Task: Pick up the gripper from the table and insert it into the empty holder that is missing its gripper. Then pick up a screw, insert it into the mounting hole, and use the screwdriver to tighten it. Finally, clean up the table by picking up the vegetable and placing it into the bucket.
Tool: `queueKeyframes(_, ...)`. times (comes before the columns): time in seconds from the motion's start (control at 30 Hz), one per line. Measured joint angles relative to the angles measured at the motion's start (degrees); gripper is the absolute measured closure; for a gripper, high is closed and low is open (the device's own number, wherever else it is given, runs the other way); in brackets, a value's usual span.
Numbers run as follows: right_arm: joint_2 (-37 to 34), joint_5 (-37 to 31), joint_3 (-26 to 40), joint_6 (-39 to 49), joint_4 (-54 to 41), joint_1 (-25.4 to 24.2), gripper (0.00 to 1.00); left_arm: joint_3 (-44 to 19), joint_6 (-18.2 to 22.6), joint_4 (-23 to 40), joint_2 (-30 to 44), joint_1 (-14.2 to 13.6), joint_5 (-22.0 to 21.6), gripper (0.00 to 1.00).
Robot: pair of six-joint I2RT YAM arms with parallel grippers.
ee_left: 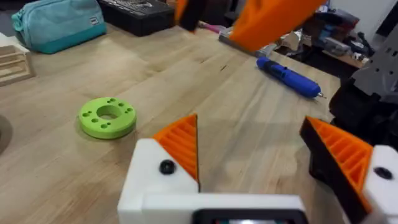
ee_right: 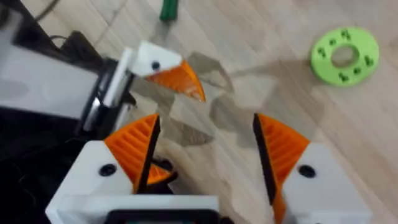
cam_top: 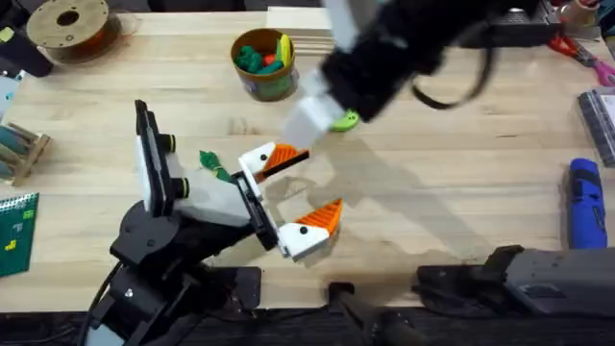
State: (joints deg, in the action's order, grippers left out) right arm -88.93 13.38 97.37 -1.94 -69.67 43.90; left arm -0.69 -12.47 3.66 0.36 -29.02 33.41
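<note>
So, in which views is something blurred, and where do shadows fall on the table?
Overhead: the right arm rises near the camera, large, dark and blurred; its shadow lies across the table. Left wrist: an orange shape at the top is out of focus. Right wrist: soft shadows beside the lime-green ring.

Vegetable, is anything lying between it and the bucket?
Nothing visible. Bare table runs from the vegetable to the bucket; the lime ring lies off to one side.
</note>
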Motion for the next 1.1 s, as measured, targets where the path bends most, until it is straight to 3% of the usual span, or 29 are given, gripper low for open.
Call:
queueKeyframes(0.37, 24.7, 8.7, -20.6, 0.5, 0.4, -11.1, 0.126, 0.0, 0.0, 0.0, 0.0, 0.0, 0.0, 0.014)
queueKeyframes(0.53, 33.8, 14.2, -23.7, 2.3, -0.5, -12.7, 0.126, 0.0, 0.0, 0.0, 0.0, 0.0, 0.0, 0.014)
queueKeyframes(0.77, 38.4, 16.7, -24.3, 5.9, -4.4, -12.7, 0.126, 0.0, 0.0, 0.0, 0.0, 0.0, 0.0, 0.049)
queueKeyframes(0.87, 38.3, 16.8, -24.4, 6.8, -4.4, -12.7, 0.124, 0.0, -0.1, 0.0, 0.0, 0.0, 0.0, 0.247)
queueKeyframes(1.0, 38.1, 16.9, -24.4, 7.8, -4.4, -12.7, 0.124, 0.0, 0.1, 0.0, 0.0, 0.0, -0.1, 0.846)
queueKeyframes(1.03, 38.0, 16.9, -24.4, 7.9, -4.4, -12.7, 0.124, 0.0, 0.4, 0.0, 0.0, 0.0, -0.1, 0.956)
queueKeyframes(1.1, 37.6, 16.9, -24.4, 8.0, -4.4, -12.7, 0.125, 0.0, 0.4, 0.0, 0.0, 0.0, -0.2, 0.991)
